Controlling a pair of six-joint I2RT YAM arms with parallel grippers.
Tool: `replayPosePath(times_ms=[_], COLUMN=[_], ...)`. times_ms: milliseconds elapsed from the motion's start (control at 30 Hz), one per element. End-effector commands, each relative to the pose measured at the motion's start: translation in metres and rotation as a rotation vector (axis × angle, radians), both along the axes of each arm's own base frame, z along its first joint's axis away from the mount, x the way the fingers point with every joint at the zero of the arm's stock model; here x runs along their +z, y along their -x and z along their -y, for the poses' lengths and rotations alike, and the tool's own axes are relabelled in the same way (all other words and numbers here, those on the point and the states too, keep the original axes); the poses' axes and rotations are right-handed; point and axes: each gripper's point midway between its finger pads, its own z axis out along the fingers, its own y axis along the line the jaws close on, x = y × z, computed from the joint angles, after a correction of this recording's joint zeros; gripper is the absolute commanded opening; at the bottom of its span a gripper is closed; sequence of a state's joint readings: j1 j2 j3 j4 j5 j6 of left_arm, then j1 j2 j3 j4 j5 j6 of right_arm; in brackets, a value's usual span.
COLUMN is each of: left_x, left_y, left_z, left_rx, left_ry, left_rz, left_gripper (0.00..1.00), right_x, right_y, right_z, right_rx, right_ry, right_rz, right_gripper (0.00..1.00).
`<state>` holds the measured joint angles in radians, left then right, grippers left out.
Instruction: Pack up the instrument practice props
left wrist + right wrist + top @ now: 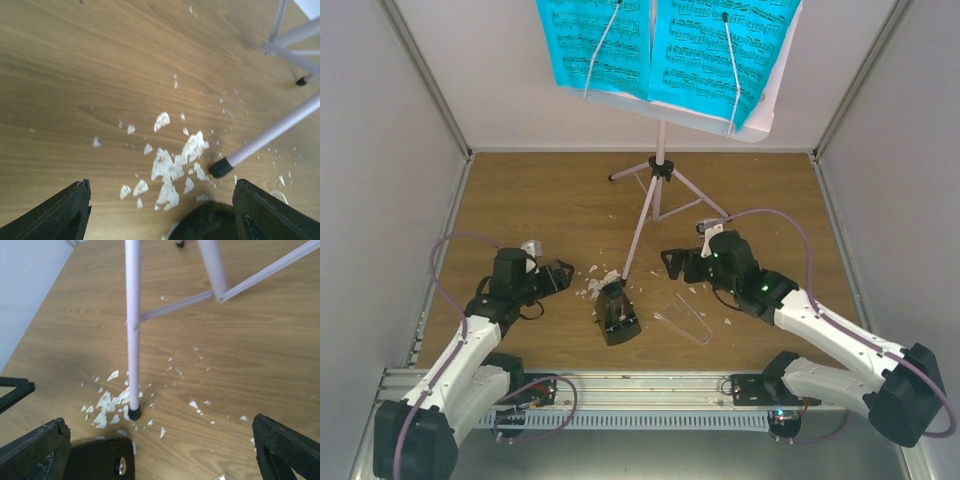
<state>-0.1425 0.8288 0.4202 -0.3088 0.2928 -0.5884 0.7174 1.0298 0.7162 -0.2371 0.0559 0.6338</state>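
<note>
The pale pink music stand (pixel 660 165) stands on its tripod at the back middle, its desk holding bright blue music sheets (pixel 665 50). Its near leg ends in a black foot (pixel 220 168), also in the right wrist view (pixel 133 413). The black metronome (pixel 617 315) lies on the wood floor just in front of that foot; it shows in both wrist views (pixel 210 224) (pixel 97 460). Its clear cover (pixel 686 317) lies apart to the right. My left gripper (pixel 560 272) (pixel 160 202) is open and empty, left of the metronome. My right gripper (pixel 672 262) (pixel 160 442) is open and empty, right of the leg.
White scraps of debris (pixel 595 285) (pixel 172 162) (pixel 107 405) lie scattered around the leg's foot. Grey walls close in the wood floor (pixel 540 200) on three sides. A metal rail (pixel 650 395) runs along the near edge.
</note>
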Motion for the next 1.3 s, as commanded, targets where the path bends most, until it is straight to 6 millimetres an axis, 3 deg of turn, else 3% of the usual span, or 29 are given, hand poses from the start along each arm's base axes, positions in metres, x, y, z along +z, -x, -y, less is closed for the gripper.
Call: replayPosePath(times_ms=[0, 133, 300, 500, 733, 1067, 1267], left_x=[-0.023, -0.043, -0.047, -0.058, -0.074, -0.077, -0.077], left_y=[0.021, 0.042, 0.055, 0.071, 0.087, 0.079, 0.074], left_z=[0.013, 0.027, 0.038, 0.050, 0.051, 0.064, 0.073], left_rx=[0.004, -0.039, -0.068, -0.087, -0.094, -0.144, -0.210], left_ry=[-0.011, -0.023, -0.001, 0.007, 0.000, 0.015, -0.017], left_rz=[-0.103, -0.201, -0.249, -0.328, -0.380, -0.341, -0.319], left_gripper=[0.77, 0.72, 0.64, 0.61, 0.59, 0.57, 0.56], right_x=[-0.012, -0.032, -0.047, -0.065, -0.079, -0.113, -0.114], right_y=[0.009, 0.017, 0.030, 0.045, 0.065, 0.100, 0.110], right_z=[-0.020, -0.032, -0.042, -0.060, -0.079, -0.105, -0.116], right_rx=[0.101, 0.166, 0.225, 0.290, 0.362, 0.440, 0.473], right_ry=[-0.066, -0.060, -0.048, -0.043, -0.043, 0.025, 0.035], right_rz=[-0.058, -0.127, -0.172, -0.239, -0.297, -0.374, -0.376], right_gripper=[0.97, 0.83, 0.70, 0.54, 0.49, 0.45, 0.45])
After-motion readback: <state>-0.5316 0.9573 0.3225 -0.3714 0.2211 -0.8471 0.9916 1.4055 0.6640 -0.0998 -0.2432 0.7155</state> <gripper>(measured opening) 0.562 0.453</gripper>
